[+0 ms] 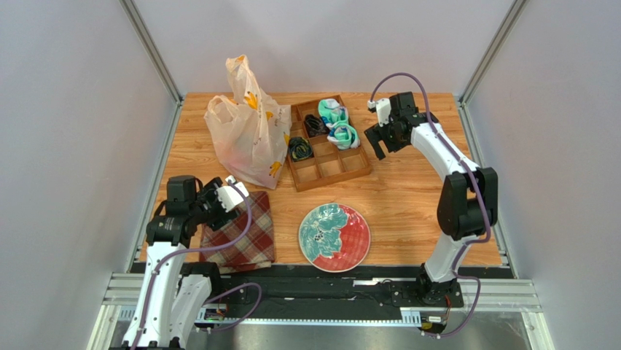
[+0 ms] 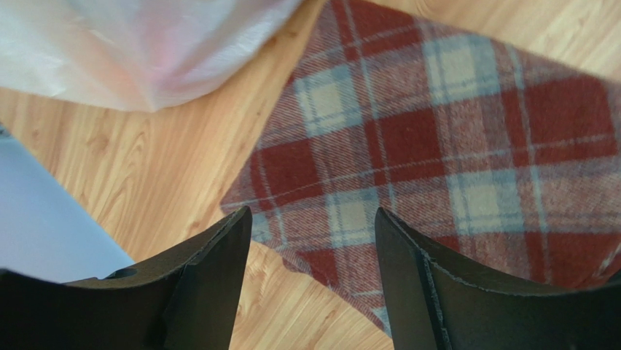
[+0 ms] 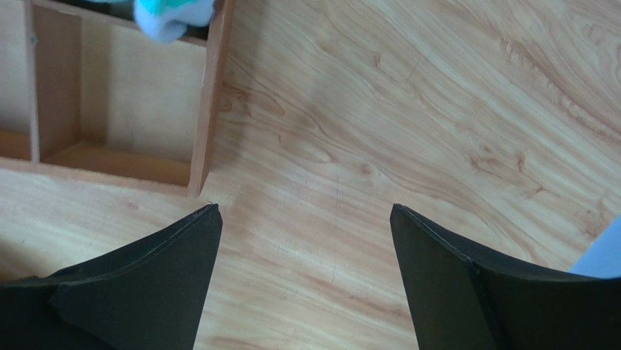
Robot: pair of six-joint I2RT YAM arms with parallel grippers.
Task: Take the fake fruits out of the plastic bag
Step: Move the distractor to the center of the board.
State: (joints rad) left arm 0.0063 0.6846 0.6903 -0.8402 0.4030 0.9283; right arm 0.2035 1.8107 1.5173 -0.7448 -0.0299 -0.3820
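The plastic bag, cream-white with orange-yellow marks, stands upright at the back left of the table, its handles up; its lower edge shows in the left wrist view. The fake fruits are hidden inside it. My left gripper is open and empty, just in front of the bag over the far corner of the plaid cloth. My right gripper is open and empty over bare wood to the right of the wooden tray; in its wrist view its fingertips stand wide apart above the table.
A wooden compartment tray holding rolled socks and dark items sits right of the bag; its corner shows in the right wrist view. A teal-and-red plate lies at the front centre. The red plaid cloth lies front left.
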